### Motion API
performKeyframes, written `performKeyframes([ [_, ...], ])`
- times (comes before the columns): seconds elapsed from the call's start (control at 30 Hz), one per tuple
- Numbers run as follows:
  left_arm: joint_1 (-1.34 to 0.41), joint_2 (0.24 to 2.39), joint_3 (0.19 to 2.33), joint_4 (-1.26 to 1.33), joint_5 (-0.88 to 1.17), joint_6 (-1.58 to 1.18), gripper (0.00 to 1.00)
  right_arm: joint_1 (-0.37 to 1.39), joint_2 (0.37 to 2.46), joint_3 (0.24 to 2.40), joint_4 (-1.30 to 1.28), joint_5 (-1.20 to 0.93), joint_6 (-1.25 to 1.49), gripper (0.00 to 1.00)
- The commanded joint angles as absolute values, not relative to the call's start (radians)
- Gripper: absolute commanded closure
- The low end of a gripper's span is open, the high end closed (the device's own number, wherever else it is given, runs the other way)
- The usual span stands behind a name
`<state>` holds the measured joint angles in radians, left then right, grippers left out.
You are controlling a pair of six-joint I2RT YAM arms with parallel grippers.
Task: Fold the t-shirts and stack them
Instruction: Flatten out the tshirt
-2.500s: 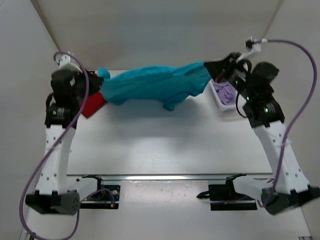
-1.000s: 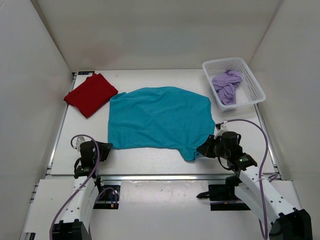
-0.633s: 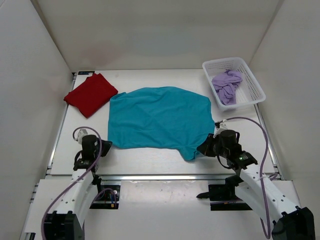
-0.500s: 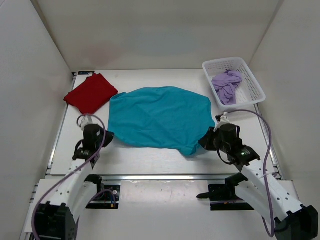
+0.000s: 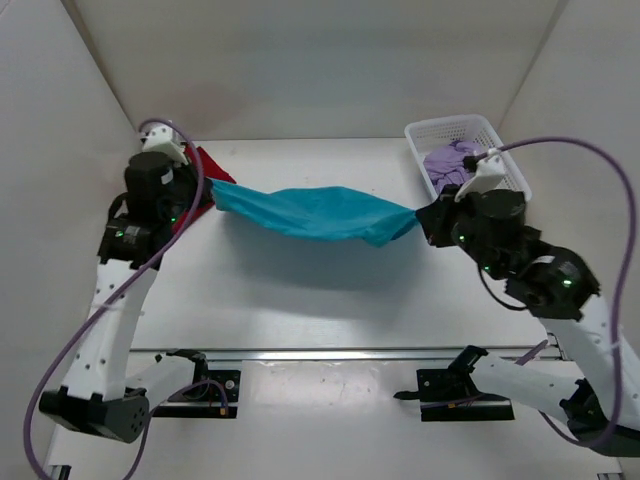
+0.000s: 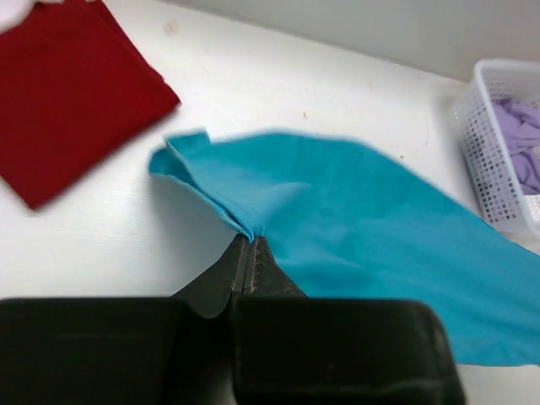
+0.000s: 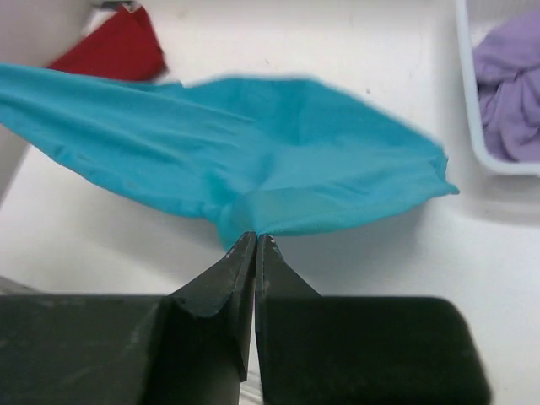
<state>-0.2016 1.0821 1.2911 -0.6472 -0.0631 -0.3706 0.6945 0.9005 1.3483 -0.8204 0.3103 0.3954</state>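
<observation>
The teal-blue t-shirt (image 5: 320,211) hangs stretched in the air between both grippers, sagging in the middle above the table. My left gripper (image 5: 208,186) is shut on its left edge, seen pinched in the left wrist view (image 6: 250,237). My right gripper (image 5: 420,219) is shut on its right edge, also shown in the right wrist view (image 7: 255,235). The dark red t-shirt (image 6: 67,93) lies folded at the back left, mostly hidden behind the left arm from above (image 5: 205,160). The lavender t-shirt (image 5: 447,166) lies crumpled in the basket.
A white mesh basket (image 5: 510,170) stands at the back right corner, also in the right wrist view (image 7: 469,126). White walls close the table at the left, back and right. A metal rail (image 5: 330,353) runs along the near edge.
The teal shirt lay flat on the table with both grippers low at its near corners. Both arms have since risen and moved back, lifting the shirt off the table.
</observation>
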Motion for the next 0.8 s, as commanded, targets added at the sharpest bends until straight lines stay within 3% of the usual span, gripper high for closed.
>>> performKeyframes([
  [0.0, -0.210, 1.032, 1.463, -0.862, -0.043, -0.275, 1.00, 0.778, 0.951, 1.590, -1.052, 0.481, 0.387, 1.00],
  [0.1, -0.212, 1.080, 1.657, -0.951, 0.026, -0.267, 1.00, 0.718, 1.044, 1.817, -1.107, 0.384, 0.330, 1.00],
  [0.17, -0.218, 1.120, 1.776, -1.005, 0.009, -0.265, 1.00, 0.571, 1.101, 1.948, -1.106, 0.249, 0.260, 1.00],
  [0.23, -0.218, 1.147, 1.866, -1.000, -0.020, -0.273, 1.00, 0.606, 1.165, 1.970, -1.049, 0.267, 0.246, 1.00],
  [0.3, -0.172, 1.199, 1.884, -0.991, 0.006, -0.276, 1.00, 0.544, 1.242, 2.011, -1.022, 0.231, 0.204, 1.00],
  [0.37, -0.123, 1.233, 1.838, -0.948, 0.057, -0.291, 1.00, 0.325, 1.322, 1.979, -0.900, -0.113, 0.192, 1.00],
  [0.47, -0.103, 1.301, 1.744, -0.856, 0.043, -0.301, 1.00, 0.178, 1.434, 1.969, -0.804, -0.285, 0.207, 1.00],
  [0.57, -0.042, 1.414, 1.631, -0.758, 0.106, -0.322, 1.00, 0.176, 1.632, 2.110, -0.799, -0.348, 0.198, 1.00],
  [0.7, -0.049, 1.636, 1.713, -0.749, 0.123, -0.327, 1.00, 0.160, 1.926, 2.435, -0.844, -0.377, 0.224, 1.00],
  [0.77, -0.054, 1.679, 1.814, -0.736, 0.132, -0.348, 1.00, 0.129, 2.002, 2.468, -0.752, -0.432, 0.264, 1.00],
])
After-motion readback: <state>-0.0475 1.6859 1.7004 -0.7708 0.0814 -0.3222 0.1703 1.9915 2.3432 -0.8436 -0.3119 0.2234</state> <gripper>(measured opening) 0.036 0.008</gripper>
